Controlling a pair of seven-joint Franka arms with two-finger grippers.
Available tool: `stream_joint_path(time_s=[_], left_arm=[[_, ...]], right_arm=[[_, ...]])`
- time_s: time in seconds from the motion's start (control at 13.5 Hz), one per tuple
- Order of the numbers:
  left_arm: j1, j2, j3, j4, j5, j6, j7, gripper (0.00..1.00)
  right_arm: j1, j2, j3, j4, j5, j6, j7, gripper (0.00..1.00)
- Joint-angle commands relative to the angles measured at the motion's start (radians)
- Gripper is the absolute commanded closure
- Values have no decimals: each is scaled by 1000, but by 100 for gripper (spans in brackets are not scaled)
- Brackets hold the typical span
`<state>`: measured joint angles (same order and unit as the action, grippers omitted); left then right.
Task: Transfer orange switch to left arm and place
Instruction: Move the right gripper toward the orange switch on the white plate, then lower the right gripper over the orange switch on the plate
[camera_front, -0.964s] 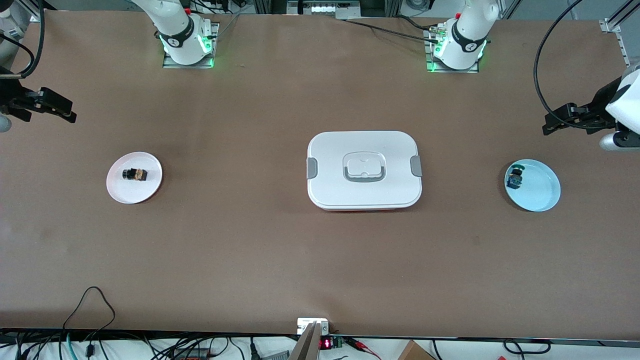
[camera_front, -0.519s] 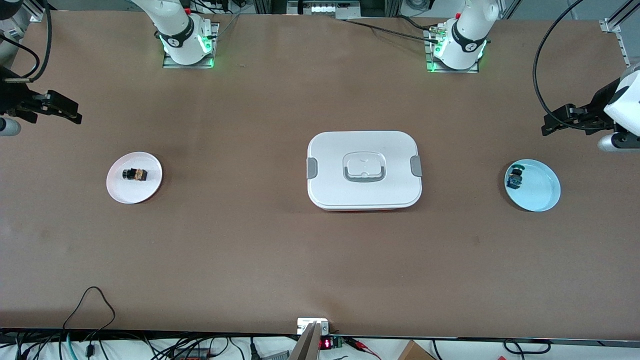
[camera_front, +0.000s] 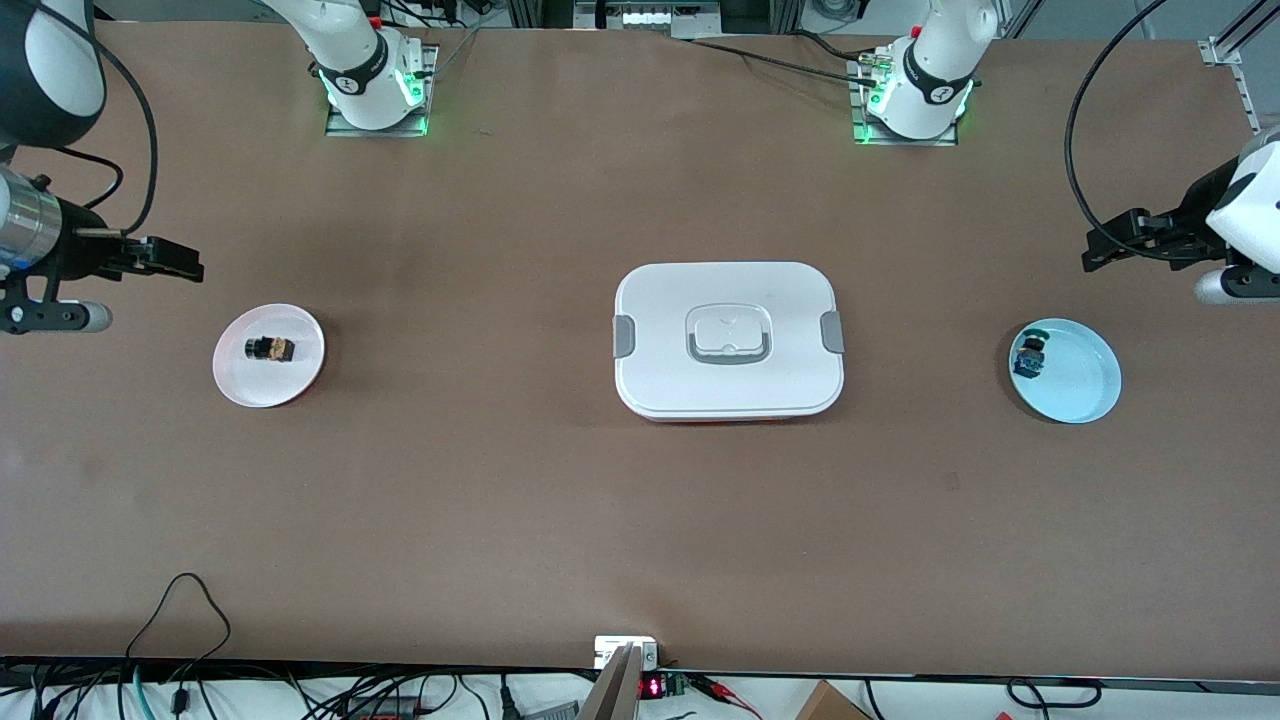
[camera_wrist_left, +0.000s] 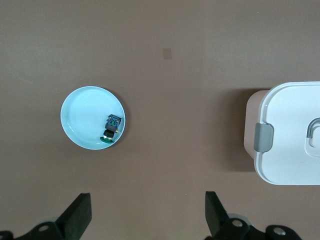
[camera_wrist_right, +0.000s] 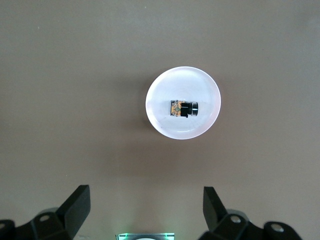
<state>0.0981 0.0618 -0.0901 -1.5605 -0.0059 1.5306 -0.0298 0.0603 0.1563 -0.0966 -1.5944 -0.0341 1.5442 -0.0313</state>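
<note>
Nothing legible is showing on the table's things. A small display (camera_front: 651, 687) at the table's near edge is glowing red, its digits unreadable.

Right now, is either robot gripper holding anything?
Nothing is held. Both the left gripper and right gripper are open; the orange switch lies on its plate.

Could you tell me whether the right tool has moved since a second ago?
Yes. The right tool has moved toward the white plate holding the orange switch.
</note>
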Motion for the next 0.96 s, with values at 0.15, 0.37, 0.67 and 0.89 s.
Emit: stream_joint_path(time_s=[0.15,0.37,0.67,0.89], left_arm=[[0,19,1,31,-16,-21,25,0],[-1,20,0,33,-16,-20,25,0],[-3,20,0,33,-16,-20,24,0],[-3,20,0,33,-16,-20,24,0]], right_arm=[[-5,15,1,14,-3,-9,24,0],[-1,41,1,13,-3,14,15,0],[0,83,1,14,-30,20,16,0],[-5,107,0,14,-65,62,11,0]])
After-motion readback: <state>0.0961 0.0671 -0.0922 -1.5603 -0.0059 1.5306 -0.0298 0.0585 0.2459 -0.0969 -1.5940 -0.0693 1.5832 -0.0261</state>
